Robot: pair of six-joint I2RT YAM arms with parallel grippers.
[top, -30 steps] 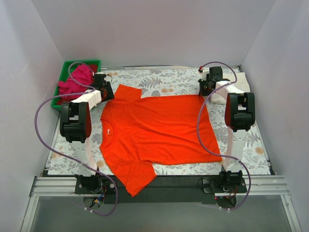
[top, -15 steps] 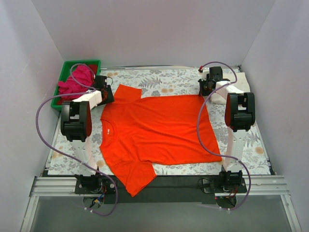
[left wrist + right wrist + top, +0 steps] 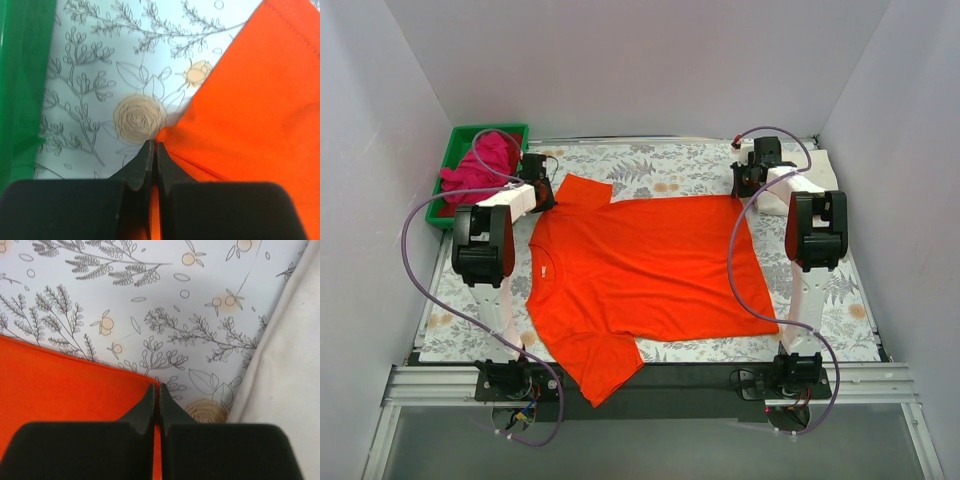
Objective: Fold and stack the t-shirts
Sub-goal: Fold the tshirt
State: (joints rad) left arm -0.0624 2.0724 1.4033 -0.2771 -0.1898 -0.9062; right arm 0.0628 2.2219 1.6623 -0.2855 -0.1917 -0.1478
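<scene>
Orange-red t-shirt (image 3: 650,265): no print or words I can read.
Floral cloth (image 3: 670,170): pattern only, no lettering.
Green tray (image 3: 460,135): no label legible.

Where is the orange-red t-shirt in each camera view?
Top external: orange-red t-shirt spread flat mid-table.
Left wrist: orange-red t-shirt fills the right side, edge pinched in the left gripper.
Right wrist: orange-red t-shirt lower left, corner at the right gripper.
Shared landmark: floral cloth under it, in all three views.
</scene>
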